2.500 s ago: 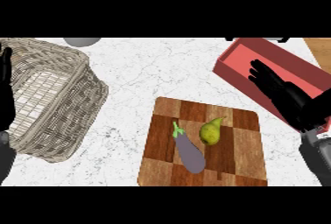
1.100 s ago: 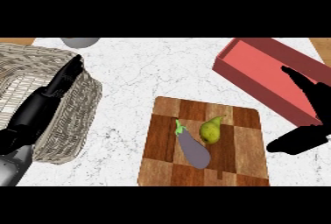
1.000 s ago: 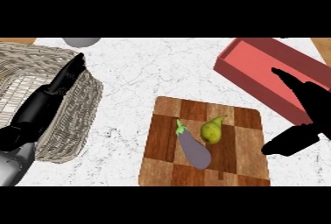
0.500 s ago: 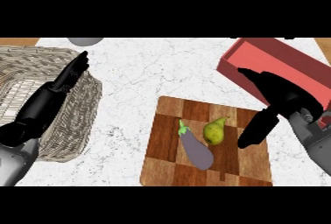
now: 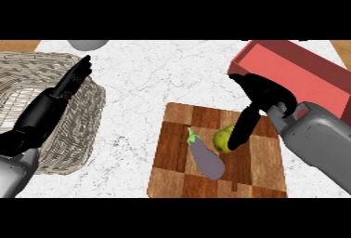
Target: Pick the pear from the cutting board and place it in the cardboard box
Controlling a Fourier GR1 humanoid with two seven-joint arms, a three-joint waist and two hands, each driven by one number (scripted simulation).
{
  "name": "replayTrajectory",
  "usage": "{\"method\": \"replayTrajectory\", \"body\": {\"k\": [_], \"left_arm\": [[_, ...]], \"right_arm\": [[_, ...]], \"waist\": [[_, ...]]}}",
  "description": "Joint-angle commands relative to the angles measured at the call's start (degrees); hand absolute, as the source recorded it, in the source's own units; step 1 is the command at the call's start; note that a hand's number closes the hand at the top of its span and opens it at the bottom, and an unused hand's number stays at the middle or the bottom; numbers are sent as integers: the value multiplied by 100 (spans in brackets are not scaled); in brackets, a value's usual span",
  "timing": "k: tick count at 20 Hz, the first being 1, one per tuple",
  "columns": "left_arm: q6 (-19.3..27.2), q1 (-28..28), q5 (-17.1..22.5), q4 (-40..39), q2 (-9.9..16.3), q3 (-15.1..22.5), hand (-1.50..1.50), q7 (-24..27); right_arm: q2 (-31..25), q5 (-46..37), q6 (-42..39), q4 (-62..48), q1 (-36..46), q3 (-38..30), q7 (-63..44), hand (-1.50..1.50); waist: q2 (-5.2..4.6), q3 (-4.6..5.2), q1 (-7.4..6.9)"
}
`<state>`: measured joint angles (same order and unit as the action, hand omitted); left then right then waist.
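Note:
The yellow-green pear (image 5: 221, 139) lies on the checkered wooden cutting board (image 5: 264, 173), just right of a purple eggplant (image 5: 207, 159). My right hand (image 5: 264, 93) hangs over the board's upper right part. Its straight fingers (image 5: 241, 131) slant down to the pear's right side and cover part of it; nothing is curled round the pear. The box (image 5: 302, 74) is a red open container at the upper right, behind that hand. My left hand (image 5: 60, 90) is stretched out flat over the wicker basket at the left, holding nothing.
A large wicker basket (image 5: 79, 135) fills the left side of the counter. A grey round object (image 5: 86, 44) shows at the top edge. White marble counter (image 5: 165, 79) lies between basket, board and box.
My right hand has swung left and down from beside the box onto the board, its fingers now reaching the pear. The left hand has stayed over the basket.

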<state>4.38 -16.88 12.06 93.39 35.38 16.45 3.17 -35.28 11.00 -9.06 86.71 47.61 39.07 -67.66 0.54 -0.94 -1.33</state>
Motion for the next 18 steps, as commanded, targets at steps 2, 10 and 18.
{"method": "replayTrajectory", "body": {"k": [2, 10, 18], "left_arm": [[30, 193, -140, -365, -268, 136, 0, 158], [-75, 310, -73, -339, -331, 58, 0, 54], [-11, 278, -222, -509, -448, -28, 0, 151]], "right_arm": [[521, -193, -90, -611, 450, 355, -1157, -150], [781, -514, 93, -1072, 299, 721, -877, -150], [1023, -534, -27, -1400, 406, 917, -989, -150]], "waist": [[-80, 112, 38], [-71, 106, 116], [-62, 109, 172]]}}
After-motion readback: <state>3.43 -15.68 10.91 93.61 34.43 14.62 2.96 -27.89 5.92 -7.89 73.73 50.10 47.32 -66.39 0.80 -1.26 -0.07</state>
